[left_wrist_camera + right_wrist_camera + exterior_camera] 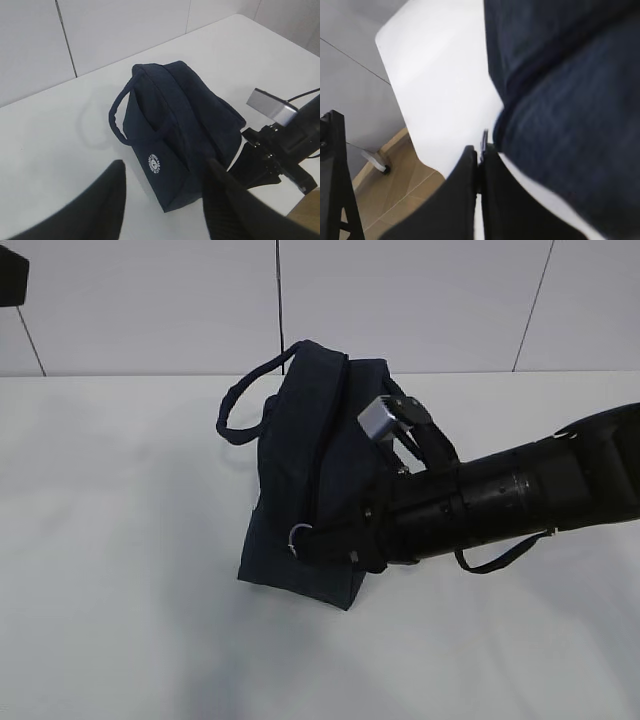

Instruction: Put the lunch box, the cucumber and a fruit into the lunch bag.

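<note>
White table (120,620) carries the lunch bag (320,470) upright near its far edge, zipper shut. Right end effector (318,543) is pinched on the ring pull (299,536). Left end effector (162,192) hovers before the bag, fingers spread wide.

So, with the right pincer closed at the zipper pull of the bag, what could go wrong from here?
1. The lunch bag stands free on the table, and the left pincer is open and apart from it. A pull may drag or tip the bag rather than move the zipper.
2. The right pincer pinches only something thin near the ring pull, so it could slip out.
</note>
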Controlling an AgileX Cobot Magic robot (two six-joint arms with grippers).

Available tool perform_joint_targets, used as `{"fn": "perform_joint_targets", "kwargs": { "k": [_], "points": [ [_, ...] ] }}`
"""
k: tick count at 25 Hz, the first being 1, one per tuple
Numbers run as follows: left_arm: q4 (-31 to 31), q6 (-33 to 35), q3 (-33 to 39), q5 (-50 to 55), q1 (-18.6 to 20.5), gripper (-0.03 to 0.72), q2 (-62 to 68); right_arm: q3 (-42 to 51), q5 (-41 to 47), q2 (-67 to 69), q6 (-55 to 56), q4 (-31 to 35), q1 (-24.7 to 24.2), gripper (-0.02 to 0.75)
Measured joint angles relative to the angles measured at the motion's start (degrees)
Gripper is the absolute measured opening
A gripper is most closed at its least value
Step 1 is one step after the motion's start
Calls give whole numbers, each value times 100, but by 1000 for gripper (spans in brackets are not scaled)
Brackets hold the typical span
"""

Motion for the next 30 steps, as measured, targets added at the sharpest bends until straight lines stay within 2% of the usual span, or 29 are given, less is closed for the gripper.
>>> {"fn": "perform_joint_targets", "kwargs": {
  "k": [10, 19, 25, 30],
  "points": [
    [0, 0, 0, 92, 0, 362, 0, -29, -45, -585, 258, -178, 0, 7],
    [0, 0, 18, 246, 0, 362, 0, -526, -422, -837, 400, -246, 0, 7],
    [-124, 0, 408, 231, 0, 362, 0, -801, -982, -852, 424, -247, 0, 7],
    [-270, 0, 813, -204, 0, 362, 20, -848, -1155, -852, 433, -244, 0, 7]
  ]
}}
